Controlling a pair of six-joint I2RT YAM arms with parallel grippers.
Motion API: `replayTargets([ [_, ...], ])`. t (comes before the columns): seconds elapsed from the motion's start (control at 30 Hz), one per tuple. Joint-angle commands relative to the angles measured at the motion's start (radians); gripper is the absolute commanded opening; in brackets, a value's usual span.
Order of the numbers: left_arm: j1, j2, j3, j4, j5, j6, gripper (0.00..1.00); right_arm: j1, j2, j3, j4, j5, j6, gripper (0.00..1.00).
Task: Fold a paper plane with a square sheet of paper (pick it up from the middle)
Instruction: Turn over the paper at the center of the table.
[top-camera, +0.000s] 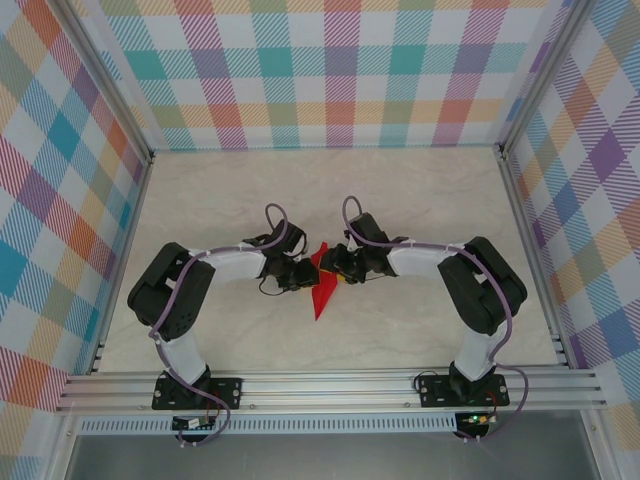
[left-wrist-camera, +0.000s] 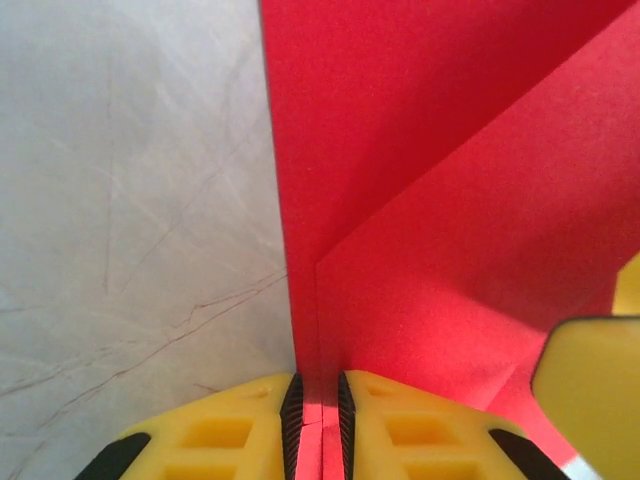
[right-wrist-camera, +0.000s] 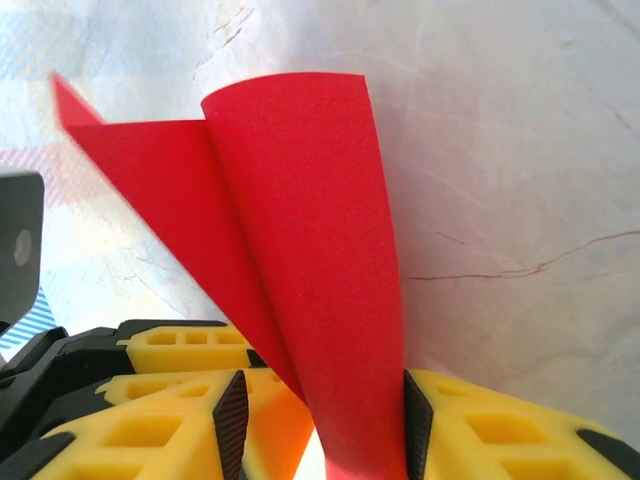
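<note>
paper plane (top-camera: 323, 292), clamped in left pincer (left-wrist-camera: 320, 410)

Bright red paper (top-camera: 322, 287) (plain, unmarked) on a pale marbled table (top-camera: 330, 190); pastel plaid walls (top-camera: 300, 70); yellow gripper fingers (left-wrist-camera: 220, 435) with black pads (left-wrist-camera: 291, 415).

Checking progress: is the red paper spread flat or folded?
Folded: the red paper shows overlapping layers and a crease, pinched in the left gripper.

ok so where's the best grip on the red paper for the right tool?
Likely the flat folded edge of the red paper, from the right, opposite where the left tool pinches it. Layers lie flat there; the flap inside the right tool curls, so a pinch on it looks loose.
</note>
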Motion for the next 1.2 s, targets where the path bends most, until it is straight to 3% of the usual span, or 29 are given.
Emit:
replayTargets([
  [0.0,0.019,0.001,-0.067,0.105,0.055,-0.06,0.21,-0.005,-0.006,-0.065,0.107,-0.034,0.061,0.49],
  [0.3,0.036,0.012,-0.098,0.174,0.078,-0.107,0.21,0.002,-0.048,-0.134,0.217,-0.055,0.101,0.51],
  [0.73,0.036,-0.056,-0.113,0.161,0.057,-0.107,0.23,0.007,0.053,-0.04,0.191,-0.081,0.011,0.22],
  [0.9,0.036,-0.123,-0.135,0.143,0.019,-0.101,0.24,0.007,0.047,-0.001,0.117,-0.071,-0.035,0.08],
  [1.17,0.036,-0.347,-0.206,0.068,-0.126,-0.061,0.29,0.011,-0.071,0.061,-0.169,0.064,-0.181,0.05],
])
